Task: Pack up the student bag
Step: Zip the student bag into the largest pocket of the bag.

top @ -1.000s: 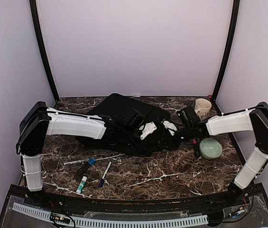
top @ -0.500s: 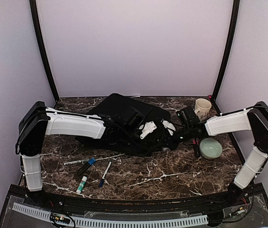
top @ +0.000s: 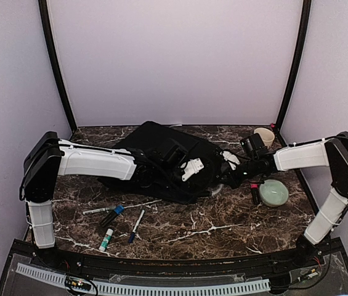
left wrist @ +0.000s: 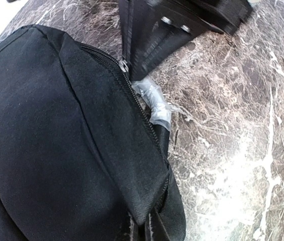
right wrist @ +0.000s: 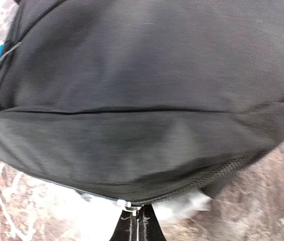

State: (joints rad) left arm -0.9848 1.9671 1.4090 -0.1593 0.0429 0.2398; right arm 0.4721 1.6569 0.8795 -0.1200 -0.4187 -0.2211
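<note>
The student bag is a black fabric backpack lying flat at the back middle of the table. My left gripper reaches over it, shut on a fold of the bag's fabric at its near right corner. My right gripper comes from the right, shut on the metal zip pull at the bag's edge. The left wrist view has that same zip pull at the top, with my right gripper's dark fingers on it. Crumpled clear plastic pokes out beside the zip.
A cream mug stands at the back right, and a green bowl with a dark stick beside it sits under the right arm. Pens, a marker and a glue stick lie at the front left.
My right gripper has shut on the zip pull and drawn back to the right, pulling the bag's edge along. The left arm has stayed still.
</note>
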